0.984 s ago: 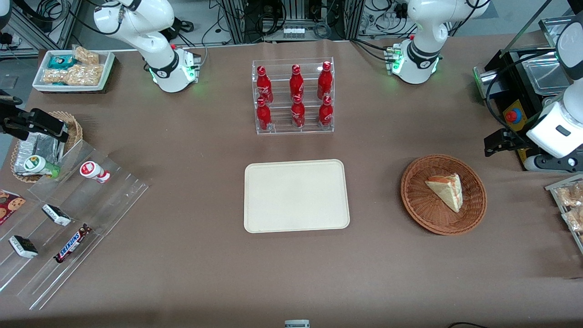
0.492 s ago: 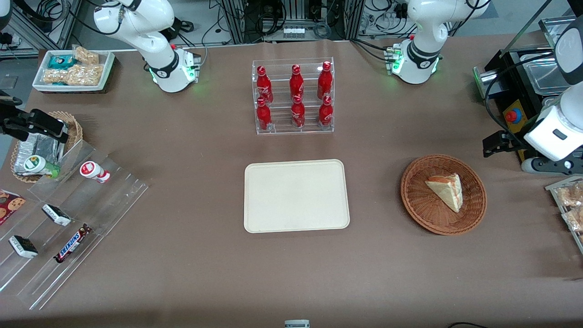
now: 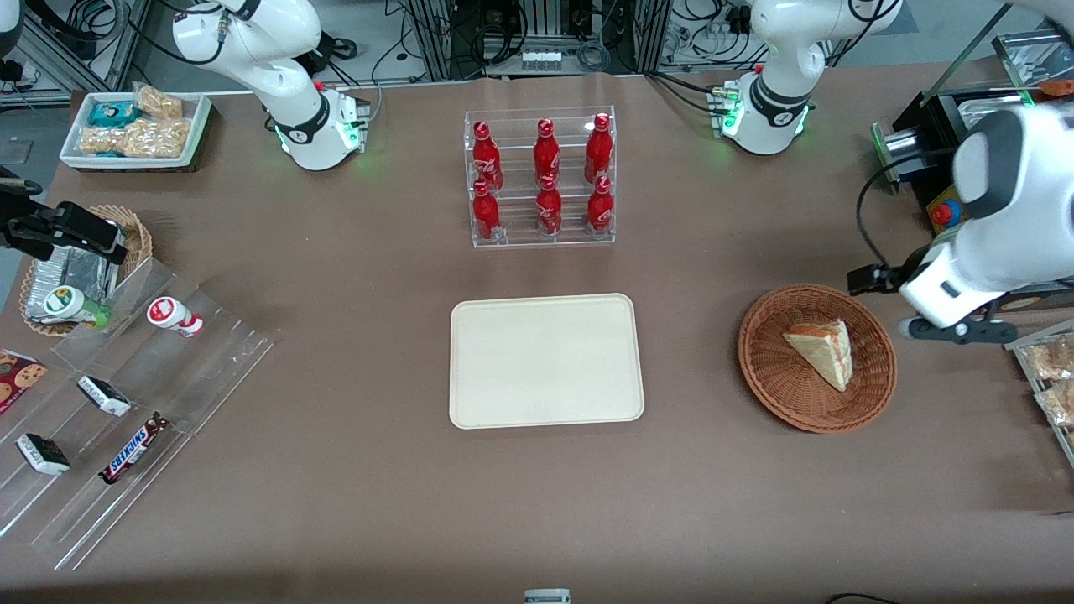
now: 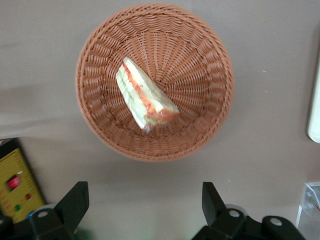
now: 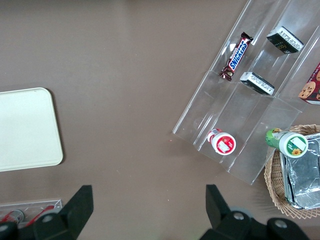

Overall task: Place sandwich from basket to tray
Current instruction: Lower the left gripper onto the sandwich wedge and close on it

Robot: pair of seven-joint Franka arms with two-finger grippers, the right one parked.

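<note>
The sandwich [image 3: 822,352], a pale bread wedge with a red-orange and green stripe, lies in the round brown wicker basket [image 3: 772,369]. In the left wrist view the sandwich [image 4: 145,97] sits near the middle of the basket [image 4: 210,50]. My left gripper [image 3: 956,330] hovers above the table just outside the basket's rim, toward the working arm's end. It is open [image 4: 144,205], with only bare table between its fingers. The cream tray [image 3: 545,361] lies flat at the table's middle with nothing on it.
A clear rack of red bottles [image 3: 541,180] stands farther from the front camera than the tray. A black box with a red button [image 3: 944,214] and a bin of snack bars [image 3: 1049,369] flank the gripper. Acrylic snack shelves [image 3: 126,403] lie toward the parked arm's end.
The left arm has swung in from the table's end toward the basket. Its gripper now sits close beside the basket's rim. Sandwich, basket and tray have not moved.
</note>
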